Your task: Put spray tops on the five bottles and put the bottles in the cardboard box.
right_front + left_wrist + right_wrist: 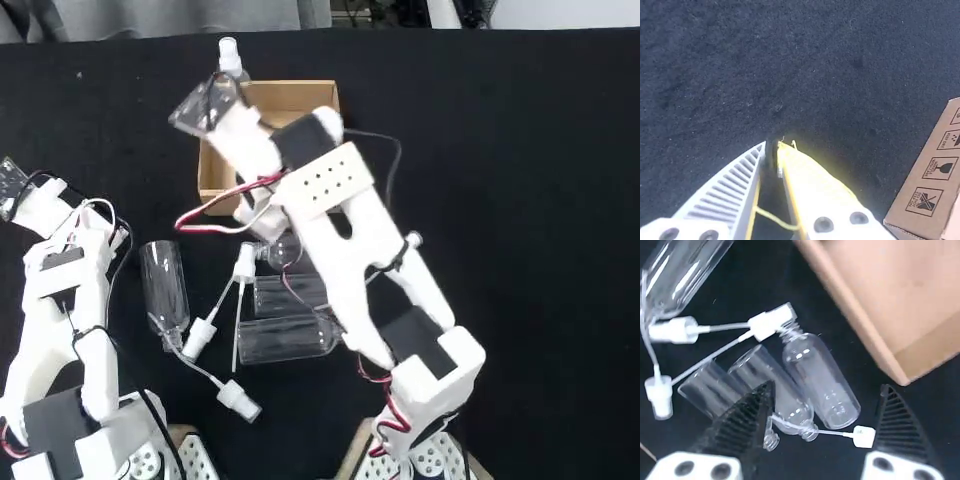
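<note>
Right gripper [827,386] hung wide apart, bottles [815,370] right under it; loose tubes [722,328] could maybe snag a finger going down.

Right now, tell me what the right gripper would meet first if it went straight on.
Most likely the clear bottle lying between the fingers of the open right gripper, beside the cardboard box; depth is unclear.

Clear bottles [285,338] and spray tops [240,402] lie beside the cardboard box [290,91].
</note>
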